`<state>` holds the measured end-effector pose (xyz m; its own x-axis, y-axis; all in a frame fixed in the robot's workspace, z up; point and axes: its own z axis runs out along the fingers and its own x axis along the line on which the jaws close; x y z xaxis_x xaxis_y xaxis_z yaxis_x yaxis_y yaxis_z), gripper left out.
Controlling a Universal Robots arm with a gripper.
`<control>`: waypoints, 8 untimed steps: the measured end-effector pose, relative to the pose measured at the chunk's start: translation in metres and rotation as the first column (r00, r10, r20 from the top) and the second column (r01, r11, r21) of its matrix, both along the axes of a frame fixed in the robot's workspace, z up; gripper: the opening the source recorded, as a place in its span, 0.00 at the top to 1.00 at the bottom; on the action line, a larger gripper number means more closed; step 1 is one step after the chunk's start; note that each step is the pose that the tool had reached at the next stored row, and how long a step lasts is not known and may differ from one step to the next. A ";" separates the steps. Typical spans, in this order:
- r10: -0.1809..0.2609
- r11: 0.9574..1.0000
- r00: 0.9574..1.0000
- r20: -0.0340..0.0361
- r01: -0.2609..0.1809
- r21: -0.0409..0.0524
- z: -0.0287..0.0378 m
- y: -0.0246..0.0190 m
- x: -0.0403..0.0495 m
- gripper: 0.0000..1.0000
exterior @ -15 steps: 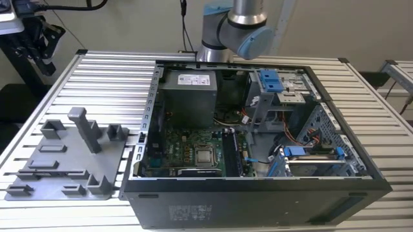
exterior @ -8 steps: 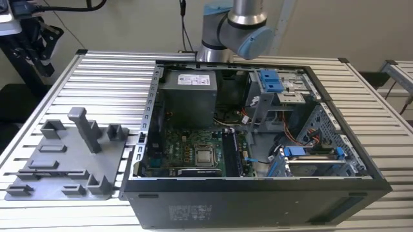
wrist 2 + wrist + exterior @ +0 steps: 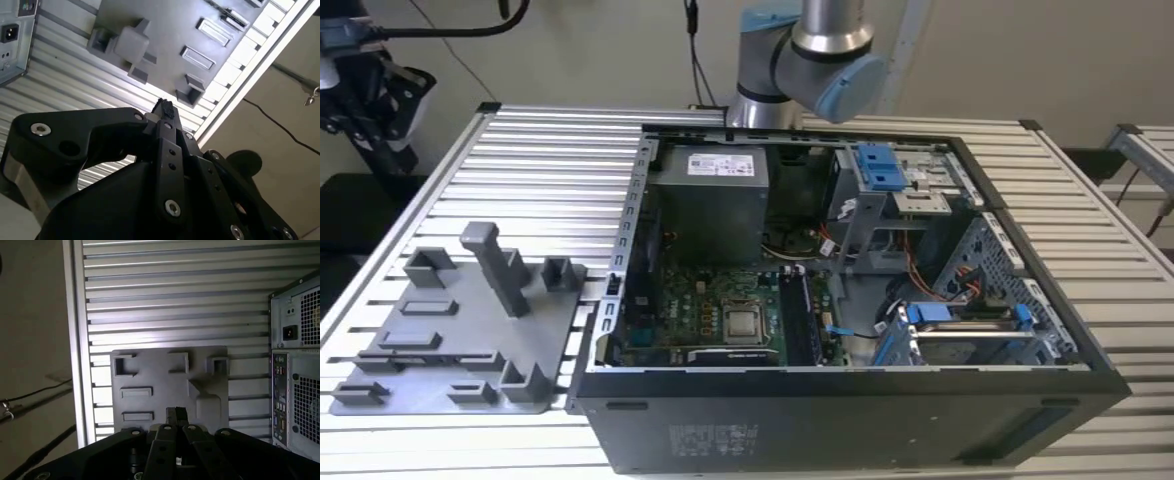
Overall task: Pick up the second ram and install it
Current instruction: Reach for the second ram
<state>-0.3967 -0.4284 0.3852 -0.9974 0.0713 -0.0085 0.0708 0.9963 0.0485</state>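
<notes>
Jaws first: in both wrist views the gripper (image 3: 176,414) (image 3: 165,107) is pinched shut, tip against tip, with nothing I can make out between them. It hangs well above the grey holder tray (image 3: 170,375), with open air all round.

The tray lies flat on the slatted bench (image 3: 165,295), near the bench's edge rail (image 3: 76,340), and past that rail it's floor and a loose cable (image 3: 35,392). On the tray's other side a strip of bare slats separates it from the computer case (image 3: 296,365), whose rear panel and power socket (image 3: 290,332) face the first wrist view.

The exterior view looks down into the open case (image 3: 854,420): CPU (image 3: 744,322) bright on the green board, long dark strips (image 3: 801,318) in the slots just beside it. Whether one of them is the second ram, I cannot tell. The tray's upright post (image 3: 494,265) stands clear, and the arm (image 3: 807,60) rises behind the case.
</notes>
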 end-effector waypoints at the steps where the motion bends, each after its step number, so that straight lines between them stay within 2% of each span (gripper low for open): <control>1: 0.000 1.000 1.000 0.000 0.000 0.000 -0.0002 -0.0030 -0.0005 0.89; 8: 0.000 1.000 1.000 0.000 0.000 0.000 -0.0015 -0.0255 -0.0045 0.89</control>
<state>-0.4011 -0.4539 0.3837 -0.9974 0.0713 -0.0085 0.0708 0.9963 0.0485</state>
